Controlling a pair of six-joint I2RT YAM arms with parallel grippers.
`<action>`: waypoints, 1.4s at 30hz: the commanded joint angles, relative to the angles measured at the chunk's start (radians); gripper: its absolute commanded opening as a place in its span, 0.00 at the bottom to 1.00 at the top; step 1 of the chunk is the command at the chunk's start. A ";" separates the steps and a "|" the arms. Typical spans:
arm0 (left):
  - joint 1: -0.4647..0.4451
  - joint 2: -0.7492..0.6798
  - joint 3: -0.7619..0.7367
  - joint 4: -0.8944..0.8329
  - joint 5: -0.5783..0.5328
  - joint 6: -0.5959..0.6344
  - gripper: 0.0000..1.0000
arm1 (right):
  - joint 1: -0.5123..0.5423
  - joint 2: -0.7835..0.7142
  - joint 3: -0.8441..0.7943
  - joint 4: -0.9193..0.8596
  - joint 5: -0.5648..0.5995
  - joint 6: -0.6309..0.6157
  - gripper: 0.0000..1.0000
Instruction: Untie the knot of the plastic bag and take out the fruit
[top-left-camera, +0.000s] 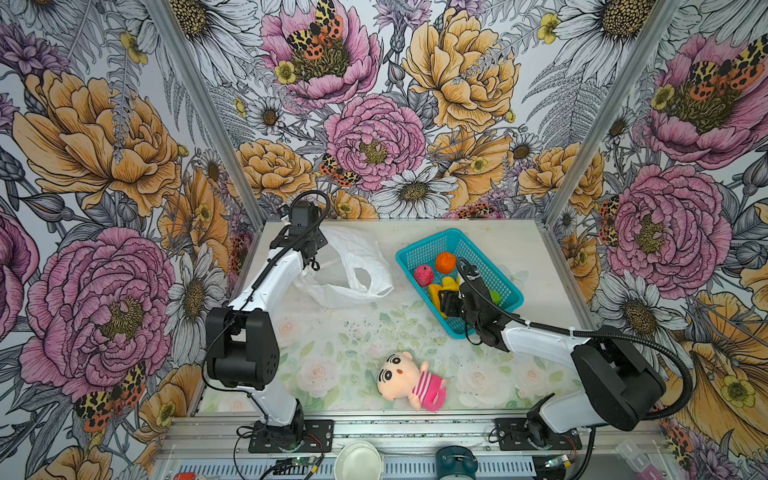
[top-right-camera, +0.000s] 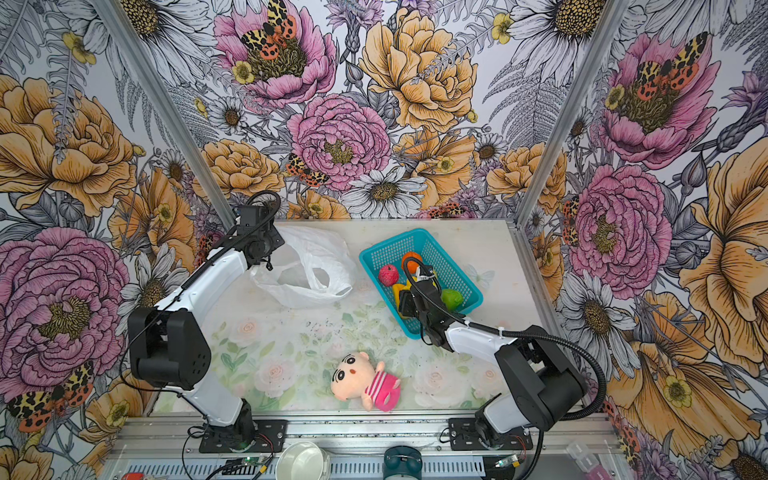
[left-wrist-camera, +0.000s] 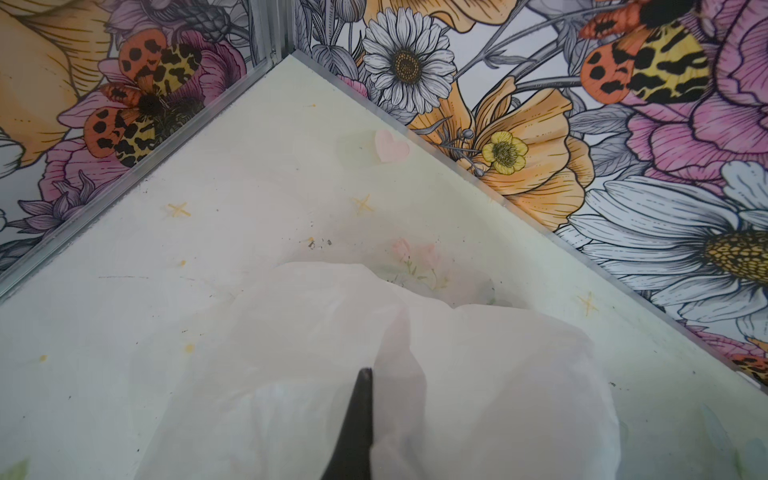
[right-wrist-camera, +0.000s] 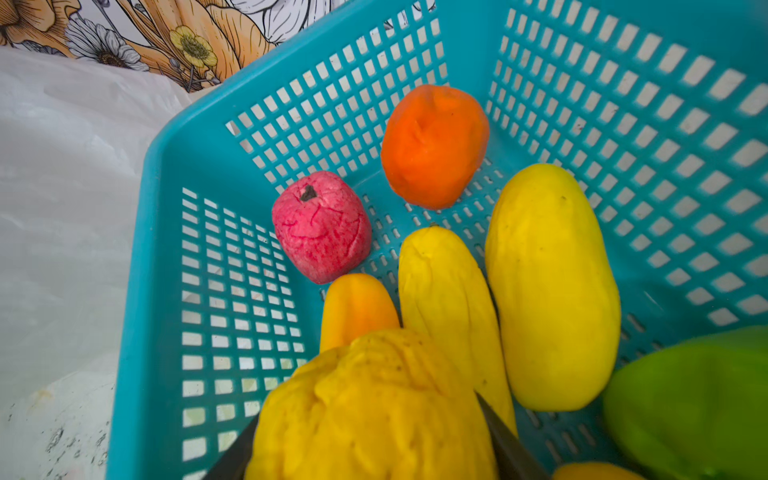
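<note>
- Plush doll (top-left-camera: 409, 380) lies nearest on the table (top-left-camera: 353, 332), untouched and not part of the task.
- Right gripper (right-wrist-camera: 370, 440) hangs over the teal basket (right-wrist-camera: 153, 257), fingers spread wide around a wrinkled yellow fruit (right-wrist-camera: 374, 386) and gripping it, not yet let go.
- Basket holds the orange fruit (right-wrist-camera: 434, 145), pink-red fruit (right-wrist-camera: 322, 226), three long yellow-orange fruits (right-wrist-camera: 548, 282) and green fruit (right-wrist-camera: 685, 407). Another yellow sliver shows at the frame edge.
- Plastic bag (top-left-camera: 353, 257) is farther back beside the basket, limp and partly lifted by the left gripper. One handle loop (top-left-camera: 376, 276) lies open and no knot shows, so I judge it untied.
- Left gripper (left-wrist-camera: 362, 399), farthest, is fully closed and pinches a fold of the bag.
- Progress: nearly done, and dropping the held fruit looks like the last step. No fruit shape shows through the bag, though its inside is not fully visible.
- Writing: no brands, labels or readable text.
</note>
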 joint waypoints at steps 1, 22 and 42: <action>0.001 0.044 0.108 0.028 -0.020 0.040 0.00 | -0.001 0.010 0.057 -0.047 0.069 -0.008 0.35; -0.044 0.149 0.259 0.023 0.019 0.113 0.00 | 0.018 -0.232 -0.061 -0.262 0.170 0.035 0.39; -0.115 -0.113 0.080 -0.029 0.061 0.169 0.99 | 0.015 -0.381 -0.083 -0.300 0.128 0.082 0.98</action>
